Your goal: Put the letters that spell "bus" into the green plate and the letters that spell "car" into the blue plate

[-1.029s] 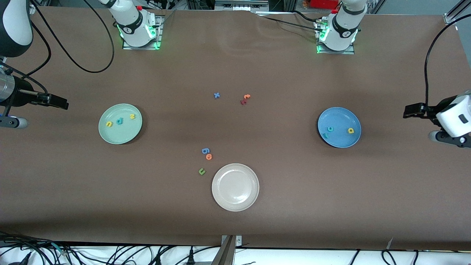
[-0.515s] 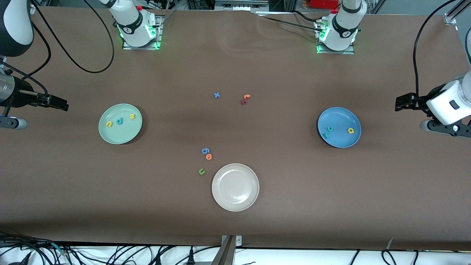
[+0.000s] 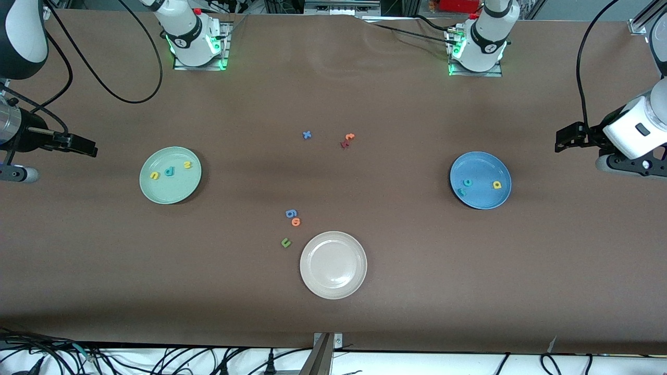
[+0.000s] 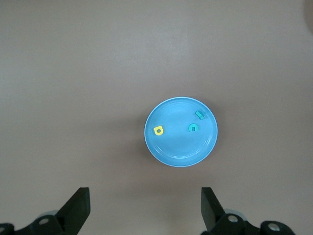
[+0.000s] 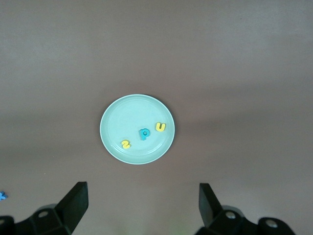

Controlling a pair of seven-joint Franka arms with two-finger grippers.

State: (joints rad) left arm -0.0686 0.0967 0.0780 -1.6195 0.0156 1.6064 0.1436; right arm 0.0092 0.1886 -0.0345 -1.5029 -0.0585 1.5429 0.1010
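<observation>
Evidently sorting is done: both hands, left hand [image 4: 143, 210] and right hand [image 5: 142, 208], are held spread and empty, since "bus" letters [image 3: 170, 171] lie in the green plate [image 3: 172, 195], "car" letters [image 3: 468, 183] in the blue plate [image 3: 482, 161].

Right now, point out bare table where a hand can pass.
Bare: between the green plate and blue x; between the beige plate and blue plate. Crowded: the loose letters beside the beige plate.
</observation>
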